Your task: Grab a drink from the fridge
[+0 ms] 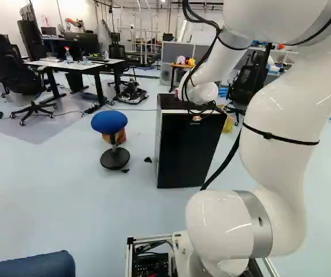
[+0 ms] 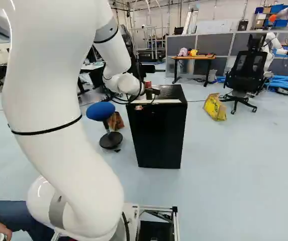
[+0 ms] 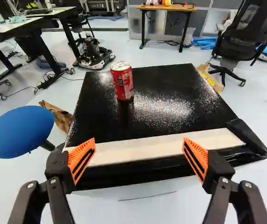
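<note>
Leaning out over the near edge of a low black fridge (image 3: 170, 105), the white arm (image 1: 275, 138) brings its black claw (image 2: 153, 92) close to the top. The claw (image 3: 139, 140) is open in the wrist view, its two fingers spread wide, orange pads (image 3: 82, 156) facing each other with nothing gripped between them. The drink, a red can (image 3: 122, 83), stands upright on the fridge's glossy top. It's ahead of the fingers, beyond the pale strip (image 3: 156, 147) that runs along the near edge, lined up with the gap and apart from both pads. It sits toward the side of the top nearest the blue stool (image 3: 20, 131). At the other end of the strip I can see a black fitting (image 3: 248, 136).

A brown paper bag (image 3: 61, 116) lies on the floor between the stool and the fridge. On the other side, a yellow bag (image 2: 215, 107) rests near a black office chair (image 2: 245, 70). Farther back, toys (image 2: 188, 51) sit on a small wooden table (image 2: 201, 57) by grey partitions (image 2: 216, 44), and another robot (image 2: 270, 46) shows behind the chair.
</note>
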Available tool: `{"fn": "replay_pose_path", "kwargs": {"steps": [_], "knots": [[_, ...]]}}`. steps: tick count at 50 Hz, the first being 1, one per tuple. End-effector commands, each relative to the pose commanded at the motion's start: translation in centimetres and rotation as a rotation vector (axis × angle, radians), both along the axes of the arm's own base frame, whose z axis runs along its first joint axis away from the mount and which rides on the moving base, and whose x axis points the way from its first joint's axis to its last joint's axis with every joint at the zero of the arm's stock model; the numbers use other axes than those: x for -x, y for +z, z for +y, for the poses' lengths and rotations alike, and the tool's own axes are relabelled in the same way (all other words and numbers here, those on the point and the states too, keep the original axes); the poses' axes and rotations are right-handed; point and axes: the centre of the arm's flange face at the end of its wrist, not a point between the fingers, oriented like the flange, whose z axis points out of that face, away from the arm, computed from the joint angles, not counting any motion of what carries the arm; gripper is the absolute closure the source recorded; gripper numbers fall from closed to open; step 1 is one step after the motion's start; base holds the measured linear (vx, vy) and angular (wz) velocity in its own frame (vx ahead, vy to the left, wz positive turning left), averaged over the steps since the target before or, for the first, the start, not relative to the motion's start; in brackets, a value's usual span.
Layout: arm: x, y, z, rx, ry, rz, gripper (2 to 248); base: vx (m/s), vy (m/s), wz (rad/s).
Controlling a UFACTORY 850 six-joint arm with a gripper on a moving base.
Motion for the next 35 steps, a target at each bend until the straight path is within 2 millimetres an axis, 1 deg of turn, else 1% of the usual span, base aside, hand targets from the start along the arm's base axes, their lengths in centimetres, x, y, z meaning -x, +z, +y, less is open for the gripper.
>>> {"fn": "replay_pose_path", "kwargs": {"steps": [20, 35], "knots": [[-0.8, 0.4, -0.1, 0.008, 0.000, -0.059, 3, 0.000, 0.000, 0.000], [-1.9, 0.5, -0.1, 0.010, 0.002, -0.073, 3, 0.000, 0.000, 0.000]]}}
